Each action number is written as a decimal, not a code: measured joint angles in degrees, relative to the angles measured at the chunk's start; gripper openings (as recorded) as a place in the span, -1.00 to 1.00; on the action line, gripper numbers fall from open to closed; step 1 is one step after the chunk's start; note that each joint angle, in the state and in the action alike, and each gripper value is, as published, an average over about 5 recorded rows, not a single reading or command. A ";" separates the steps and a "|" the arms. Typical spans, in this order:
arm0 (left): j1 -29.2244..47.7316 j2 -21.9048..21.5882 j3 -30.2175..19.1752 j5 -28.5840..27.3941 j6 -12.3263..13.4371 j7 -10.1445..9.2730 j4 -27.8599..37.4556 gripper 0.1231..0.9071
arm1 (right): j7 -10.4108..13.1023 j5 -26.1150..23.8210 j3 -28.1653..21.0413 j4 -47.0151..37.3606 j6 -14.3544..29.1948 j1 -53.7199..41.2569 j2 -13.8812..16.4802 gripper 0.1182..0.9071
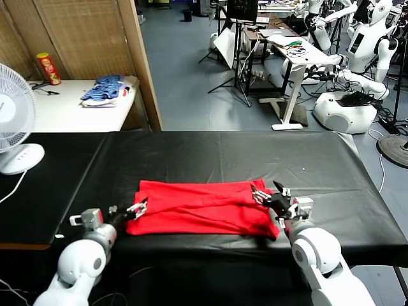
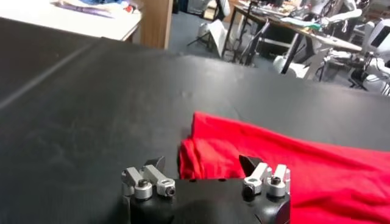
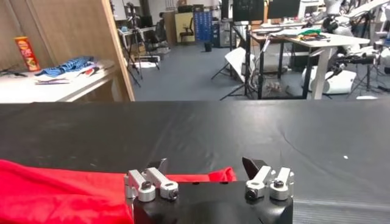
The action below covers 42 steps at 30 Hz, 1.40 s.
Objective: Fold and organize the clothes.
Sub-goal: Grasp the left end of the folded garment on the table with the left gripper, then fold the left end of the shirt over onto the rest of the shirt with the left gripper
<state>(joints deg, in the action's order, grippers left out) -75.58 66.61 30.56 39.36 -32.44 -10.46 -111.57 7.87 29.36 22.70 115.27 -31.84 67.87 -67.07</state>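
Note:
The clothes, one bright red T-shirt, lie folded into a wide band on the black table, near its front edge. My left gripper is open at the shirt's left end, its fingers just off the cloth. In the left wrist view the gripper has its jaws spread in front of the bunched red edge, with nothing held. My right gripper is open at the shirt's right end. In the right wrist view the gripper is open, and a broad stretch of the red cloth shows from the left edge of the view to between its fingers.
A white fan stands at the table's far left. Behind it, a white side table carries a blue striped clothes pile and a red can. Desks and other robots stand at the back right.

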 joint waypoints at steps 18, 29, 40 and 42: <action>0.63 1.31 -0.45 -3.57 -0.11 0.52 1.08 -0.91 | -0.06 -0.17 0.90 1.22 0.00 0.19 0.02 0.72; -0.84 -9.80 4.14 -23.71 5.94 2.64 3.25 -0.92 | 0.10 -0.46 1.46 2.29 -0.22 0.89 -0.53 0.72; -0.74 -12.19 2.69 -17.70 0.66 -0.24 -3.19 -0.92 | 0.12 -2.09 1.99 2.83 -0.17 2.32 -1.22 0.72; 0.02 -10.00 0.88 -14.18 -1.62 -1.76 -5.47 -0.92 | 0.12 -2.26 2.35 2.88 -0.13 2.63 -1.28 0.72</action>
<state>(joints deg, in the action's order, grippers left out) -75.55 56.62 31.44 25.17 -34.06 -12.22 -117.04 8.00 27.10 25.04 118.15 -31.96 70.50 -68.35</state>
